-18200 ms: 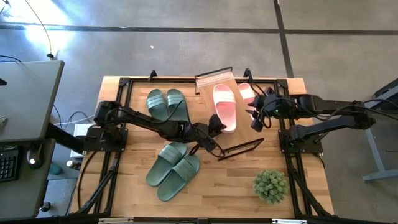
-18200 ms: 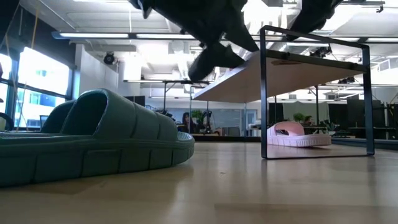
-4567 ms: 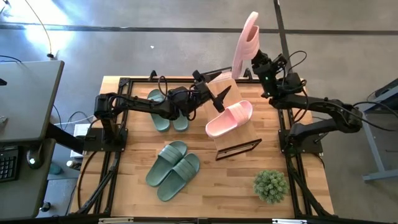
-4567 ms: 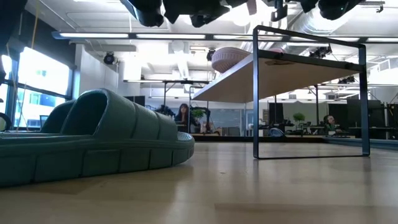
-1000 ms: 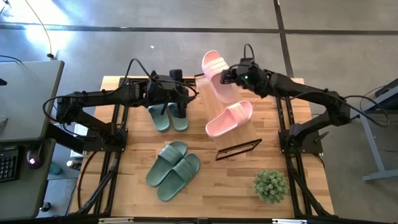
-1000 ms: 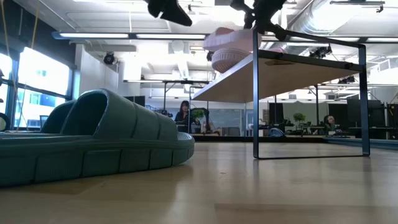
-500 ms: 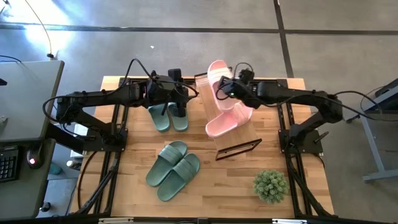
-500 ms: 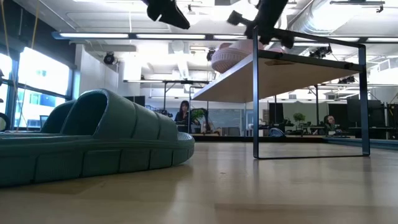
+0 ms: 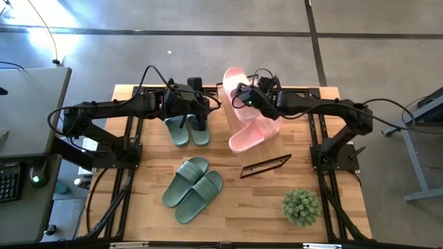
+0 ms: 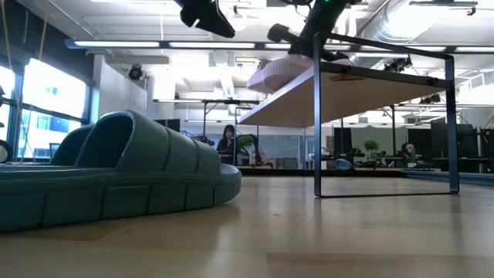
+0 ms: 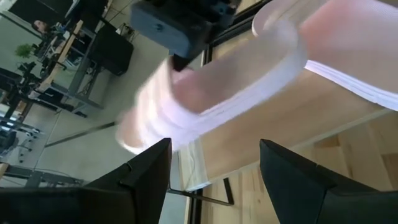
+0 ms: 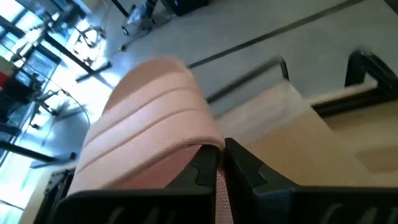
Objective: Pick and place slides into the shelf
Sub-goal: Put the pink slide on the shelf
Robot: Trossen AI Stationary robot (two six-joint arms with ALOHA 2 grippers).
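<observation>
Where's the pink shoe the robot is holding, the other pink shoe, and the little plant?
held pink slide point(image 9: 236, 78), high view, on its ribbed strap
other pink slide point(image 9: 243, 138), high view, on its sole near the heel
plant point(image 9: 301, 207), high view, middle of its leaves

The shelf point(image 9: 257, 131) stands near the middle of the counter point(image 9: 145, 207), with 1 slide point(image 9: 252, 131) lying on its top panel. A 2nd slide point(image 9: 234, 88) sits at the shelf's far edge, clamped in the right end effector point(image 9: 243, 97). Left of the shelf lie 2 slides point(image 9: 187, 124), under the left end effector point(image 9: 197, 111). Nearer and to the shelf's left lie 2 more slides point(image 9: 192, 188); a potted plant point(image 9: 301, 206) stands nearer, to its right.
</observation>
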